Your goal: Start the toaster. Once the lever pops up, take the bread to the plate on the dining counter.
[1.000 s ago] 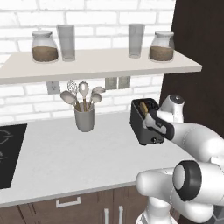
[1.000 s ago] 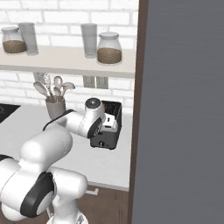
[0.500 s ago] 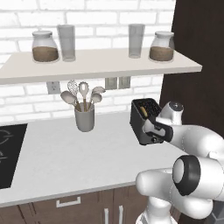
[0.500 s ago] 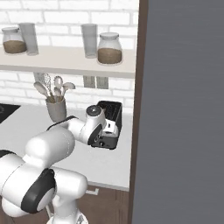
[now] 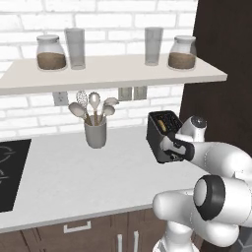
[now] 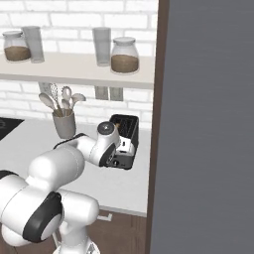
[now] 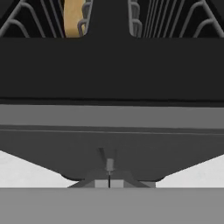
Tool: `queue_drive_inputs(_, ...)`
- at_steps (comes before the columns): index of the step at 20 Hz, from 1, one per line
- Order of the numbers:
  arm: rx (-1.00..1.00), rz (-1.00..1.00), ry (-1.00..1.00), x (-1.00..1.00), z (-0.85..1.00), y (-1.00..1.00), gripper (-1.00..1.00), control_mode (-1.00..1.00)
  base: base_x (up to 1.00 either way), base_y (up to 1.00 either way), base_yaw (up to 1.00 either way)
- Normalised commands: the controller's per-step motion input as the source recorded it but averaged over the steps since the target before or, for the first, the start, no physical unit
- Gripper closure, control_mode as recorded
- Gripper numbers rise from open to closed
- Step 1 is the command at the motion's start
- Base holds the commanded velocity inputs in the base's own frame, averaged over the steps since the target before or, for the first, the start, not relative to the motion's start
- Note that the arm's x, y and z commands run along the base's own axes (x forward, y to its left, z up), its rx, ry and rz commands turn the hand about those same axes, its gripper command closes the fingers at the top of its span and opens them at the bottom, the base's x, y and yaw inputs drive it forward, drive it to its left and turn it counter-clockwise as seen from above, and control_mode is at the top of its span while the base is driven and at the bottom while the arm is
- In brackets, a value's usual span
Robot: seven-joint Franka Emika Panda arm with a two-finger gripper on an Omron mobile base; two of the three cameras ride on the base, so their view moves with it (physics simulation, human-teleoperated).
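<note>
The dark toaster [image 5: 163, 134] stands on the white worktop next to the tall dark cabinet. A tan slice of bread [image 5: 161, 125] sits down in its slot. My gripper [image 5: 171, 148] is shut and pressed against the toaster's near end, low on its face, with nothing held. From the right, the hand covers that end of the toaster [image 6: 128, 133]. In the hand view the toaster's black body [image 7: 112, 70] fills the frame, the bread [image 7: 73, 16] shows in the wire slot at the top, and the shut fingertips [image 7: 109, 171] touch its lower edge. The plate and the dining counter are out of view.
A grey utensil cup [image 5: 95, 134] with spoons stands left of the toaster. Above hangs a shelf [image 5: 113, 75] with jars and glasses. A black cooktop [image 5: 11, 172] lies at the far left. The dark cabinet [image 5: 224, 54] walls off the right side.
The hand has sunk a little along the toaster's near end, then held still. The gripper has stayed shut.
</note>
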Motion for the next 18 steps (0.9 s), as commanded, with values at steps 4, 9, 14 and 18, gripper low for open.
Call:
queue_drive_inputs(4, 0.00, 0.00, 0.00, -0.19, -1.00, 0.12, 1.00, -1.00, 0.00, 0.00, 0.00)
queue_drive_inputs(9, 0.00, 0.00, 0.00, -0.28, -1.00, 0.15, 1.00, -1.00, 0.00, 0.00, 0.00)
queue_drive_inputs(14, -0.02, 0.00, -0.04, -0.61, -1.00, 0.15, 1.00, -1.00, 0.00, 0.00, 0.00)
queue_drive_inputs(18, -0.02, 0.00, -0.04, -0.66, -1.00, 0.21, 1.00, -1.00, 0.00, 0.00, 0.00)
